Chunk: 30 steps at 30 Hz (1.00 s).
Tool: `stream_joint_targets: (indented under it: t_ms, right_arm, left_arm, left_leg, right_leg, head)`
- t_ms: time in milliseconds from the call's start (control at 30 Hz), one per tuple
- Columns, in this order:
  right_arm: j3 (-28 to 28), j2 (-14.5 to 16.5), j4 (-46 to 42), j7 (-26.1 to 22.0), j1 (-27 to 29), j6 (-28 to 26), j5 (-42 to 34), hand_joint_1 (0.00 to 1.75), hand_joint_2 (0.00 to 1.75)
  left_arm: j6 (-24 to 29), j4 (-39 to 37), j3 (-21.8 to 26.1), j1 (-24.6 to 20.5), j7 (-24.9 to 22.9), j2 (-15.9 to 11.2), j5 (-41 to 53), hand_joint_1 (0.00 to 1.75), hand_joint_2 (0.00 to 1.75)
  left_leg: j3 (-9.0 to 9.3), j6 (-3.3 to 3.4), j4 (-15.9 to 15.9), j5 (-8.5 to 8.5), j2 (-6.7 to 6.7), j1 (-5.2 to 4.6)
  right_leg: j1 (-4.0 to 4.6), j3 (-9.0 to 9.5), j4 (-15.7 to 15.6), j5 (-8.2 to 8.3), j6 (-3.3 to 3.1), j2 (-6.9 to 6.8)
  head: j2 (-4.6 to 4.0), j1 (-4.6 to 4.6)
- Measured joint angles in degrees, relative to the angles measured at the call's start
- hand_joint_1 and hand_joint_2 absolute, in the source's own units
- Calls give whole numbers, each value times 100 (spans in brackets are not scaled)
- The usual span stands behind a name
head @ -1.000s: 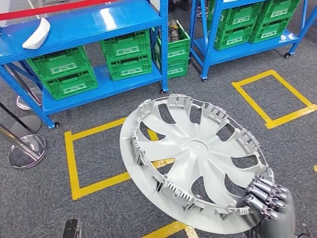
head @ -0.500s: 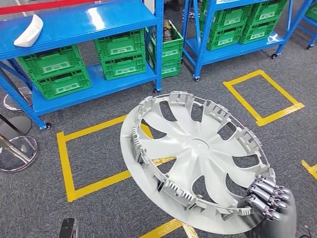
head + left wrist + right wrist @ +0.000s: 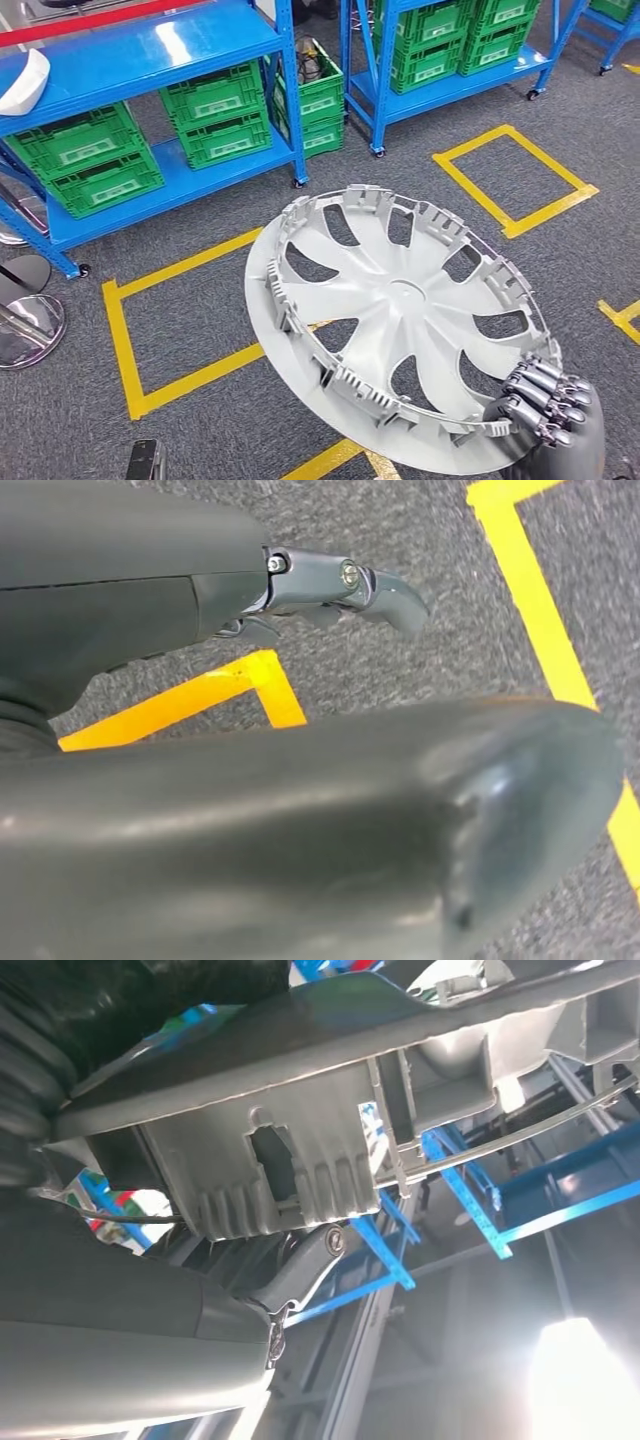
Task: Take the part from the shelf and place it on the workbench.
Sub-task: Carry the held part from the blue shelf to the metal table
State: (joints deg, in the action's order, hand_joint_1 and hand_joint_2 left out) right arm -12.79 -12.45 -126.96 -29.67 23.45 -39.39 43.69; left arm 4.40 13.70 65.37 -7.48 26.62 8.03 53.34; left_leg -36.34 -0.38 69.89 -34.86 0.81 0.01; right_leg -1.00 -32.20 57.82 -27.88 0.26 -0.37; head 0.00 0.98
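A large silver wheel cover (image 3: 392, 320) with curved spokes and a clip-lined rim hangs tilted over the grey carpet in the head view. My right hand (image 3: 547, 410) grips its near right rim, with the fingers (image 3: 540, 390) curled over the edge. In the right wrist view the cover's ribbed rim (image 3: 302, 1150) lies against a finger (image 3: 306, 1270). My left hand (image 3: 302, 680) hangs above the carpet with its fingers (image 3: 355, 580) stretched out and nothing in it.
A blue shelf (image 3: 151, 45) stands at the back left with green crates (image 3: 215, 115) and a white part (image 3: 23, 80) on top. A second blue rack (image 3: 445, 85) is to the right of it. Yellow tape squares (image 3: 121, 330) (image 3: 513, 185) mark the carpet. A chrome post base (image 3: 26, 325) is at left.
The whole picture has slid left, so the camera has turned right. The wheel cover stays in my right hand in the same place in view.
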Motion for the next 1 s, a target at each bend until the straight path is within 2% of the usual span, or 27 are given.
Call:
stream_joint_targets:
  t_ms: [33, 67, 100, 167, 233, 300, 367, 400, 433, 500, 533, 567, 600, 633, 700, 733, 767, 867, 900, 933, 1000]
  right_arm:
    - [9, 5, -1, -1, 3, 0, 2, 175, 175]
    - [16, 12, -1, 0, 7, 0, 2, 175, 175]
    - [21, 17, -1, 1, 11, 0, 2, 175, 175]
    - [35, 21, -2, 1, 16, 0, 2, 175, 175]
    - [49, 27, -4, 1, 15, 0, 2, 175, 175]
    - [59, 33, -17, -2, 18, 0, -1, 175, 175]
    - [64, 40, -40, -7, 35, 0, -7, 175, 175]
    - [68, 43, -51, -8, 42, 0, -11, 175, 175]
    - [76, 45, -61, -10, 45, 0, -19, 175, 175]
    - [94, 46, -70, -15, 43, 0, -34, 175, 175]
    - [102, 47, -70, -17, 45, 0, -41, 175, 175]
    - [107, 48, -70, -19, 49, 0, -44, 175, 175]
    - [113, 49, -70, -19, 53, 0, -47, 175, 175]
    - [122, 49, -72, -20, 56, 0, -49, 175, 175]
    - [140, 50, -78, -24, 51, 0, -50, 175, 175]
    - [146, 51, -84, -28, 47, 0, -50, 175, 175]
    - [150, 52, -88, -31, 46, 0, -50, 175, 175]
    - [156, 60, -94, -34, 61, 0, -49, 175, 175]
    - [157, 66, -95, -34, 62, 0, -49, 175, 175]
    - [159, 70, -96, -35, 60, 0, -48, 175, 175]
    - [162, 78, -97, -35, 59, 0, -46, 175, 175]
  left_arm:
    - [-2, 0, -4, 8, -1, 2, -1, 0, 0]
    - [-5, 0, -8, 15, -2, 3, -1, 0, 0]
    - [-8, 0, -11, 19, -2, 4, -3, 0, 0]
    - [-13, 0, -15, 19, -2, -1, -7, 0, 0]
    - [-15, 0, -19, 12, -2, -12, -11, 0, 0]
    - [-14, 0, -26, 9, -7, -17, -17, 0, 0]
    - [-11, 0, -41, 8, -13, -10, -34, 0, 0]
    - [-8, 0, -49, 5, -14, -7, -43, 0, 0]
    - [-5, 0, -56, 1, -14, -4, -51, 0, 0]
    - [3, 0, -66, 2, -14, -3, -57, 0, 0]
    - [5, 0, -72, 7, -16, -3, -60, 0, 0]
    - [8, 0, -81, 12, -17, -2, -63, 0, 0]
    - [9, 0, -95, 13, -19, -1, -66, 0, 0]
    - [10, 0, -108, 12, -19, 1, -67, 0, 0]
    - [13, 0, -127, 5, -19, 2, -70, 0, 0]
    - [15, 0, -132, 3, -19, 0, -73, 0, 0]
    - [17, 0, -137, 2, -20, -1, -76, 0, 0]
    - [19, 0, -152, -2, -21, -4, -96, 0, 0]
    - [19, 0, -156, -6, -21, -6, -100, 0, 0]
    - [19, 0, -158, -10, -21, -8, -101, 0, 0]
    - [19, 0, -160, -9, -21, -9, -103, 0, 0]
  left_leg:
    - [-138, -6, 312, -106, -4, 4]
    - [-205, -3, 464, -109, -5, 6]
    - [-160, 8, 369, 10, -8, 6]
    - [166, 57, -345, 449, -63, 5]
    - [452, 114, -982, 688, -180, 1]
    - [502, 138, -1156, 669, -233, -13]
    - [503, 173, -1226, 687, -195, -2]
    - [514, 202, -1259, 707, -173, 12]
    - [525, 229, -1292, 726, -149, 26]
    - [530, 257, -1306, 735, -97, 26]
    - [529, 260, -1305, 733, -69, 19]
    - [531, 261, -1304, 731, -40, 14]
    - [535, 261, -1302, 728, -14, 11]
    - [543, 255, -1300, 724, 6, 10]
    - [560, 221, -1284, 700, 36, -6]
    - [558, 196, -1267, 688, 46, -21]
    - [553, 171, -1251, 680, 58, -36]
    - [542, 105, -1219, 660, 95, -39]
    - [519, 77, -1148, 592, 81, -32]
    - [447, 47, -966, 461, 55, -25]
    - [144, 1, -267, 80, 1, -10]
  right_leg:
    - [2, -1, 1, 0, -4, 24]
    - [5, 0, 3, 0, -6, 56]
    - [6, 6, 4, 0, -6, 89]
    - [7, 24, 5, -2, -2, 160]
    - [16, 12, 17, -1, 26, 216]
    - [13, -46, 28, 22, 91, 258]
    - [7, -91, 35, 21, 166, 274]
    - [8, -134, 110, -45, 193, 245]
    - [11, -224, 295, -168, 216, 202]
    - [5, -551, 982, -522, 246, 110]
    - [2, -716, 1332, -651, 260, 92]
    - [1, -818, 1546, -691, 271, 84]
    - [0, -811, 1535, -614, 277, 76]
    - [-1, -686, 1292, -441, 274, 61]
    - [6, -271, 503, -94, 261, -29]
    - [11, -109, 214, -19, 238, -68]
    - [20, -20, 56, -7, 214, -94]
    - [25, 0, 13, -17, 113, -54]
    - [18, 3, 5, -9, 76, -38]
    - [8, 7, -5, 0, 42, -25]
    - [6, 6, -9, 4, -1, 6]
  head:
    - [0, 1]
    - [0, 1]
    - [0, 1]
    - [0, 0]
    - [0, 4]
    - [0, 4]
    - [0, 2]
    - [0, 15]
    - [0, 37]
    - [0, 76]
    - [0, 84]
    - [0, 83]
    - [0, 83]
    - [0, 84]
    - [0, 86]
    - [1, 84]
    - [1, 81]
    - [1, 75]
    - [1, 67]
    - [1, 57]
    - [0, 38]
